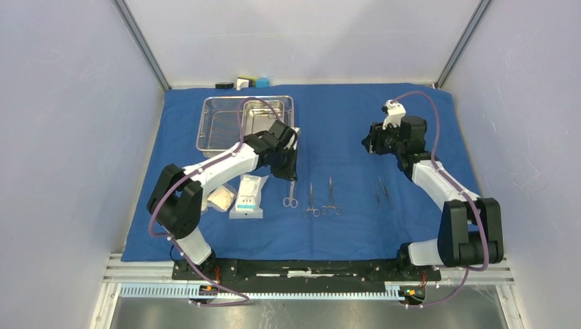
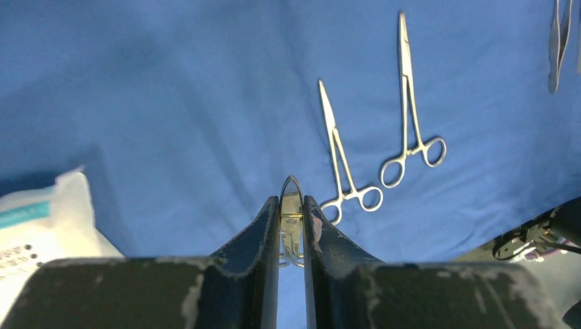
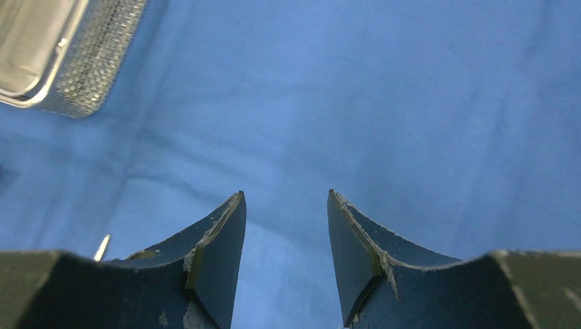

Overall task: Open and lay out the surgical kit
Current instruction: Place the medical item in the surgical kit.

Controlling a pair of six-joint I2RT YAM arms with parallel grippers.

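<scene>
The blue cloth wrap point(image 1: 342, 123) lies spread flat. The wire-mesh basket point(image 1: 218, 129) stands at the back left with the smaller steel pan point(image 1: 266, 112) in it. My left gripper point(image 1: 291, 173) is shut on a pair of steel scissors point(image 1: 290, 195); in the left wrist view the blade tip point(image 2: 291, 186) pokes out between the fingers of the left gripper point(image 2: 292, 202). Two forceps point(image 1: 312, 201) point(image 1: 331, 197) lie just to the right, also in the left wrist view point(image 2: 340, 157) point(image 2: 410, 103). My right gripper point(image 1: 371, 144) point(image 3: 284, 202) is open and empty above bare cloth.
Slim tweezers point(image 1: 382, 193) lie at the right. White and green packets point(image 1: 248, 195) point(image 1: 220, 199) lie by the left arm. Small black point(image 1: 223, 86), white point(image 1: 242, 83) and blue point(image 1: 262, 82) blocks sit behind the cloth. The basket corner point(image 3: 82, 62) shows in the right wrist view.
</scene>
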